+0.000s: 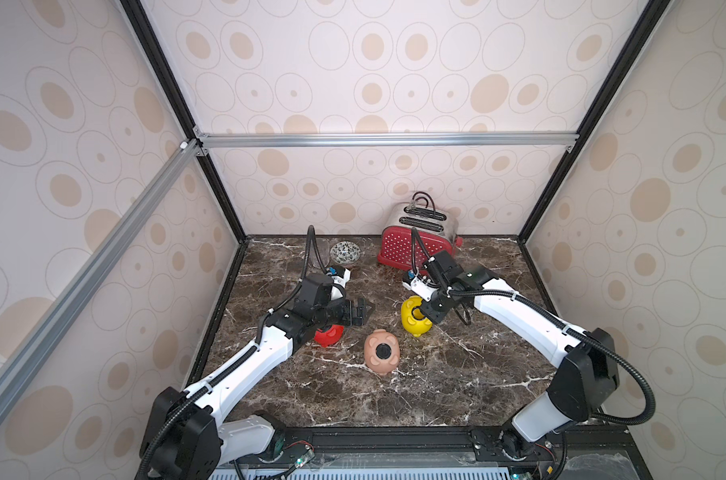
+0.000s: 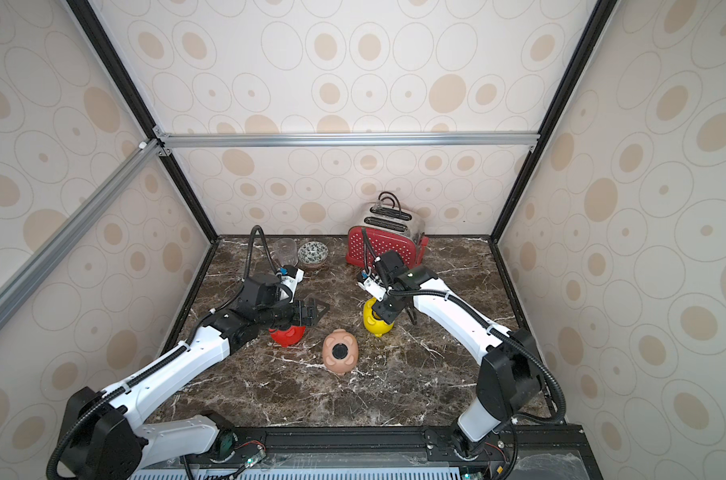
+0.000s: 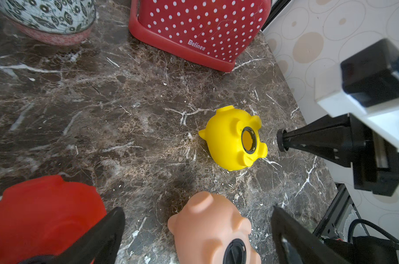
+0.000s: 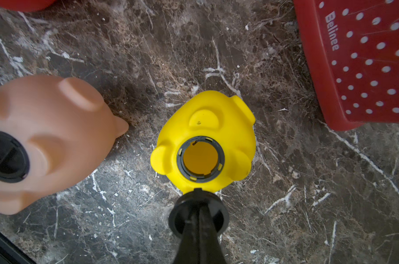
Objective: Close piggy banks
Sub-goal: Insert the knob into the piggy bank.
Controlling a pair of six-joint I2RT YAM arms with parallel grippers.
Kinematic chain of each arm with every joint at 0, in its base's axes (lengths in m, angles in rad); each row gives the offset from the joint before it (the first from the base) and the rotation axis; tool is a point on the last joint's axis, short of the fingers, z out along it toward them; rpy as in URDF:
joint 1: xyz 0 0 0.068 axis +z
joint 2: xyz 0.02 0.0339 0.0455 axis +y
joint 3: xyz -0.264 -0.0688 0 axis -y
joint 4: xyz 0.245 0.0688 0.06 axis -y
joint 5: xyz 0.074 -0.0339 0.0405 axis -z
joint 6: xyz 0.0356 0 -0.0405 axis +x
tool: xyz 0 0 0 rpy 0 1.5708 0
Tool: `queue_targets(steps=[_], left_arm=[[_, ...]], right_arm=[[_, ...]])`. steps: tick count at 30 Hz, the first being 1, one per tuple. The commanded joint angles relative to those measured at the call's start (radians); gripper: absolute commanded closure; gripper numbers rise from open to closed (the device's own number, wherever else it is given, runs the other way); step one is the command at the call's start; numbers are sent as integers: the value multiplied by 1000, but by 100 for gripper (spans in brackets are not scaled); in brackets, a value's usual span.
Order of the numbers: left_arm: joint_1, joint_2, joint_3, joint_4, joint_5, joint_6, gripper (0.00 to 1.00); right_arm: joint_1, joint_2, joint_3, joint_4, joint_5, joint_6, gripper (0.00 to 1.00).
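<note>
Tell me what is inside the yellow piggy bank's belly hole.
The yellow piggy bank is unplugged: through its black ring only bare yellow inner wall shows. Whatever lies off to the sides of the opening is hidden by the shell.

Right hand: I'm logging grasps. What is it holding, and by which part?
A black round plug, pinched at its middle from behind by the shut right hand, facing the open hole of the yellow piggy bank.
</note>
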Motion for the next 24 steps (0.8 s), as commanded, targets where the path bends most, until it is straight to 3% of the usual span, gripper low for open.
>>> queue_targets(steps=[1,24], left_arm=[[6,76,50,34,23,-10,1],[7,520,256,34,23,-10,1]], right_arm=[[0,12,29,-11,-15,-78,100],[1,112,59,-5,-45,-100,100]])
